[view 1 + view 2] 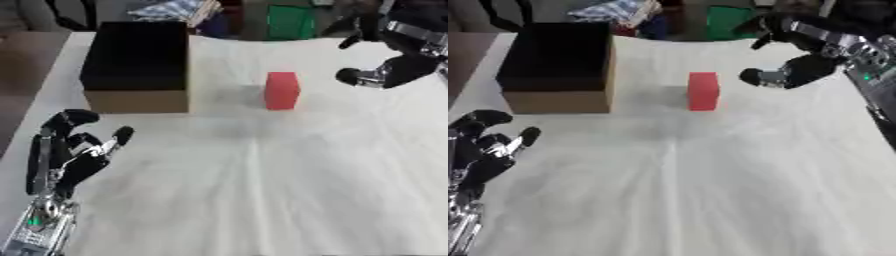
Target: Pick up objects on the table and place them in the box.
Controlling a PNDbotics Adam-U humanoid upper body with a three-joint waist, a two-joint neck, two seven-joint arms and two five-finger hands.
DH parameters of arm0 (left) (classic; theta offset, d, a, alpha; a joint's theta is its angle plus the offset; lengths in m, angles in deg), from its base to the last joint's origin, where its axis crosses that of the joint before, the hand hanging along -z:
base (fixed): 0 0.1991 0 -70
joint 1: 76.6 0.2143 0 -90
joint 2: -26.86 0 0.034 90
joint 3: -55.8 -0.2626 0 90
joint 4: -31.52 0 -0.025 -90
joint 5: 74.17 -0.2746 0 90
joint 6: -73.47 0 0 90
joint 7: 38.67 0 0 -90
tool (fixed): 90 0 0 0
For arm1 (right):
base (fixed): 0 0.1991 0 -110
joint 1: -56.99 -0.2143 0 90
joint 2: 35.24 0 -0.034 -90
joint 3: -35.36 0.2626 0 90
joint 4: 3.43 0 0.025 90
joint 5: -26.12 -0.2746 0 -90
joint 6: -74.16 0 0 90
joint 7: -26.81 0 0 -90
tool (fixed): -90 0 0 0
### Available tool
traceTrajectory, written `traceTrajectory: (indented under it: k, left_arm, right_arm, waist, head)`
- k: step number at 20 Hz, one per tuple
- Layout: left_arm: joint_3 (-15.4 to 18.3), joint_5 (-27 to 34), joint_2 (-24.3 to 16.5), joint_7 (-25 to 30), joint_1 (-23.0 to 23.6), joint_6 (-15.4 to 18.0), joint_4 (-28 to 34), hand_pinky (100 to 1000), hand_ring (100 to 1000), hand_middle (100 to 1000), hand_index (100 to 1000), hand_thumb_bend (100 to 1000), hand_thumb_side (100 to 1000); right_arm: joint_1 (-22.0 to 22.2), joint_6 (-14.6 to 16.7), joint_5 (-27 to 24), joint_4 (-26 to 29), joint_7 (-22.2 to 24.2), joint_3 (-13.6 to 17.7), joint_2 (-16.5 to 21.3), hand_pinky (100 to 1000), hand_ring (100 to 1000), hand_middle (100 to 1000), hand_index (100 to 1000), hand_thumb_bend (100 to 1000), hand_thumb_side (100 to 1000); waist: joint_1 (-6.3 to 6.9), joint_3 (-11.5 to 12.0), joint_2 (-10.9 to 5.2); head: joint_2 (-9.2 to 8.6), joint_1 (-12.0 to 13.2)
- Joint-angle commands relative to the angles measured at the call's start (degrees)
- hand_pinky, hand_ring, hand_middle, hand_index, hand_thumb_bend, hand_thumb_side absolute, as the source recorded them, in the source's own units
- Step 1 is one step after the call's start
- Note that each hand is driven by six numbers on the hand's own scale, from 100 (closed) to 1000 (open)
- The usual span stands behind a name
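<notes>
Red block (282, 90) stands upright just left of the right hand (802, 70), fingers spread and holding nothing; reach step, so next likely close on it, then carry to box (137, 65).

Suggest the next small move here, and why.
Probably bring the right hand left and down to the red block. The block stands upright on the table, untouched, right of the box; that hand hovers open beside it, while the left hand idles far off.
</notes>
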Motion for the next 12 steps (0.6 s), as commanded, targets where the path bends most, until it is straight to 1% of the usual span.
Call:
traceTrajectory:
  k: [1, 7, 12]
  left_arm:
    - [-0.3, 0.1, -1.0, 0.7, -0.8, 0.1, 0.6, 376, 677, 550, 522, 816, 201]
    - [-0.5, 0.0, -0.9, 1.4, -0.9, 0.0, 0.6, 377, 679, 551, 522, 817, 205]
    - [-0.7, 0.0, -0.8, 1.8, -1.2, -0.1, 0.6, 378, 679, 551, 522, 817, 206]
  right_arm:
    - [-3.0, 2.0, 4.1, -5.3, 0.6, 0.5, -1.8, 834, 983, 875, 906, 456, 414]
    - [-6.7, 4.5, 10.1, -13.6, -0.3, 1.8, -6.5, 838, 987, 876, 907, 475, 406]
    - [-8.7, 5.9, 15.2, -19.3, -1.7, 2.9, -9.6, 849, 1000, 889, 910, 508, 410]
  waist:
    - [0.05, 0.2, -0.78]
    - [-0.12, 1.2, -0.82]
    - [-0.33, 2.3, -0.74]
  head:
    - [-0.50, -0.4]
    - [-0.41, -1.1]
    - [-0.48, -1.7]
